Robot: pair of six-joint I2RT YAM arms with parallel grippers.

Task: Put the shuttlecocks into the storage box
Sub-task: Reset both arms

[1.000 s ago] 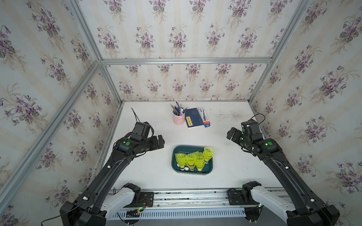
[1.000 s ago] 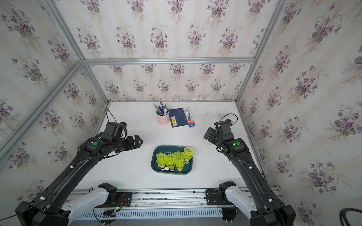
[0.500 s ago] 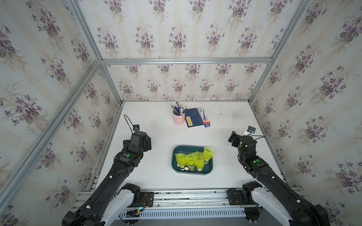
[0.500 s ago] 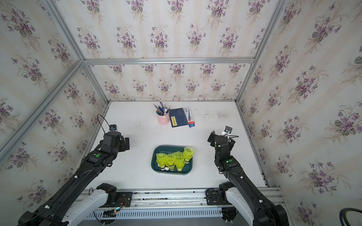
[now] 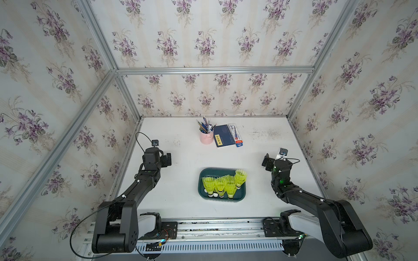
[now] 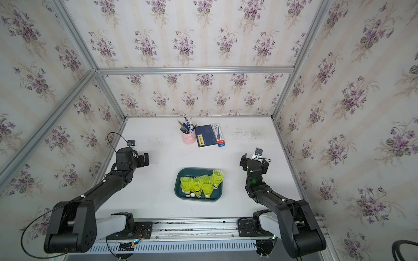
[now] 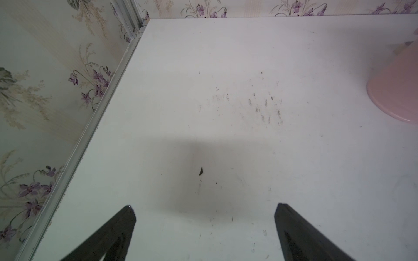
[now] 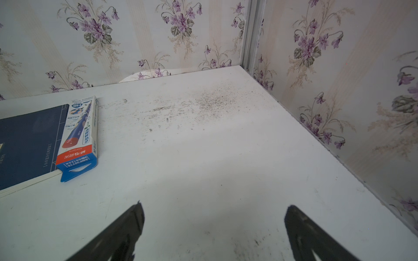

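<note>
Several neon yellow-green shuttlecocks (image 5: 222, 184) (image 6: 201, 184) stand cones-up, packed together in the dark teal storage box (image 5: 200, 180) (image 6: 177, 180) at the table's front middle. My left gripper (image 5: 168, 158) (image 6: 146, 159) hangs well to the left of the box. It is open, and in the left wrist view only bare table shows between its fingers (image 7: 204, 205). My right gripper (image 5: 267, 161) (image 6: 243, 161) is off to the right of the box, also open and empty (image 8: 214, 205). Neither gripper touches the box or a shuttlecock.
A pink pen cup (image 5: 206, 137) (image 7: 398, 90) stands at the back middle. Beside it lie a dark blue notebook (image 5: 224, 135) (image 8: 27, 144) and a pencil box (image 5: 235, 135) (image 8: 79, 133). Flowered walls with metal rails close in the left, right and back sides.
Both arms have folded up at the elbows, and the grippers sit lower at the sides. The shuttlecocks and box have not moved. Both grippers stay open.
</note>
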